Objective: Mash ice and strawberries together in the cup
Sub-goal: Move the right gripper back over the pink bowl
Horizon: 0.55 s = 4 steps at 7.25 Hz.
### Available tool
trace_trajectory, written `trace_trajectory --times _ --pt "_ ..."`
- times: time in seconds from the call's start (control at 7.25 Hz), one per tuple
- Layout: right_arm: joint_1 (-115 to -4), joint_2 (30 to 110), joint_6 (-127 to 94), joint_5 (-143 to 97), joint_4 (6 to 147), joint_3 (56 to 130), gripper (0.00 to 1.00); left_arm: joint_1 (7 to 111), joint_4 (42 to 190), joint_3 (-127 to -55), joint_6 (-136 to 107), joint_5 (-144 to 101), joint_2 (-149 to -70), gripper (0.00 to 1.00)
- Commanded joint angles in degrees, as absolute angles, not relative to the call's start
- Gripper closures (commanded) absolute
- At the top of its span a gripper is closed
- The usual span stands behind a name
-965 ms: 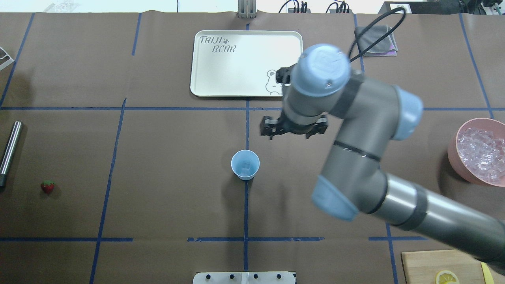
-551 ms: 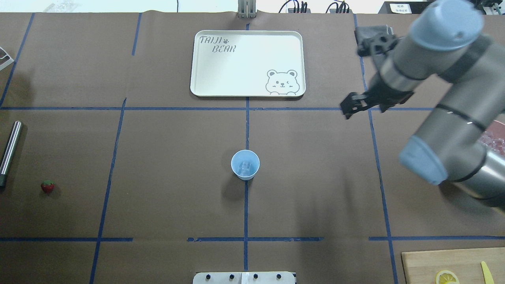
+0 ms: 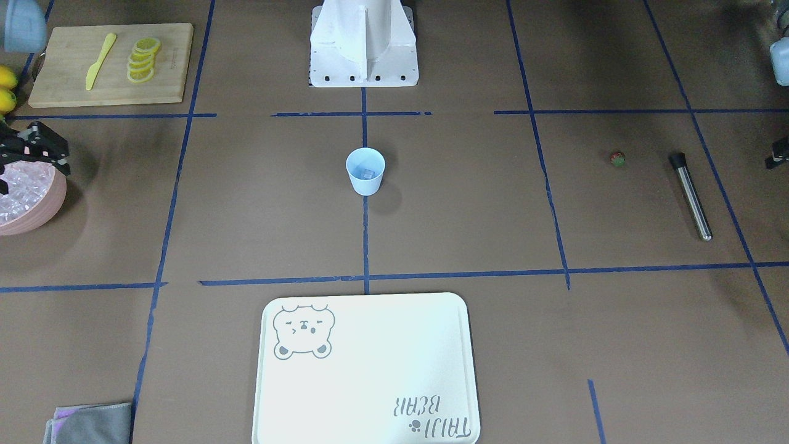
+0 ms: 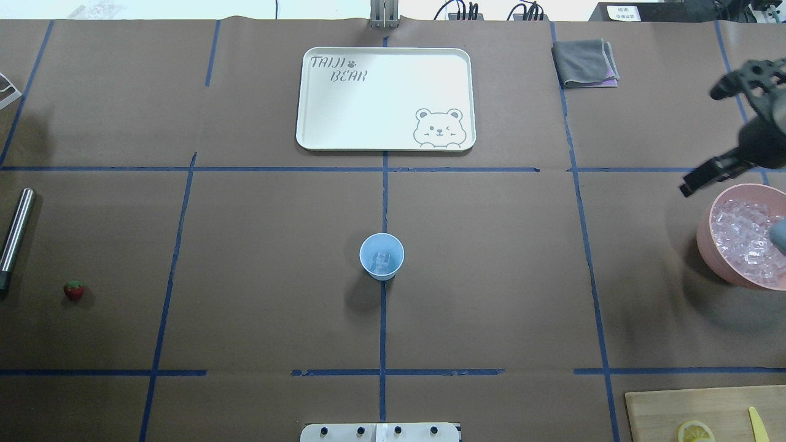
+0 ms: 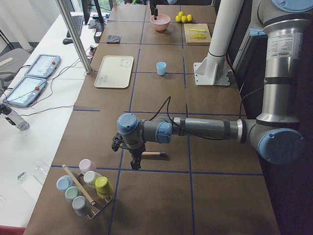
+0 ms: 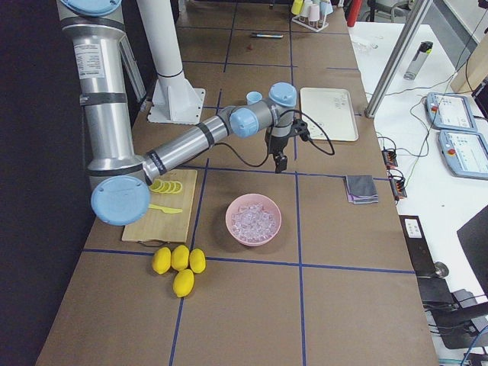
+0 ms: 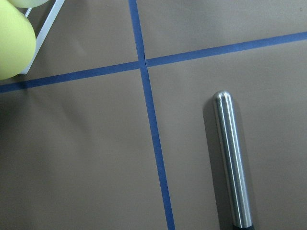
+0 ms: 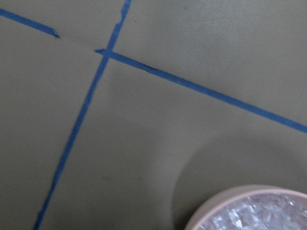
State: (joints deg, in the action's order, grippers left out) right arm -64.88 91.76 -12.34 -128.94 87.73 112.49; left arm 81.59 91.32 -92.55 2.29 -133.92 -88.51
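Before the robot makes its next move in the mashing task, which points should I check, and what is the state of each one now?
1. Cup upright at the table's centre: ok.
2. Ice cube inside the cup: ok.
3. Strawberry in the cup: not ok, it lies on the table far from the cup.
4. Right gripper open and empty, beside the pink bowl: ok.
5. Supply of ice cubes in the pink bowl: ok.
6. Left gripper, above the metal rod, open or shut: cannot tell.
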Motion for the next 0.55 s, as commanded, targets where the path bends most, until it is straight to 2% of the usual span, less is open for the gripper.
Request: trace_trajectory --times 0.0,0.41 --pt "-66.01 100.35 -9.85 -129.37 73.2 108.05 0.01 81.47 91.32 -92.64 2.2 -133.95 -88.51 0.0" --pt "-65.92 101.43 -10.02 -127.8 67.42 102.23 0.1 81.47 91.32 -92.64 2.29 -133.95 -88.51 0.0"
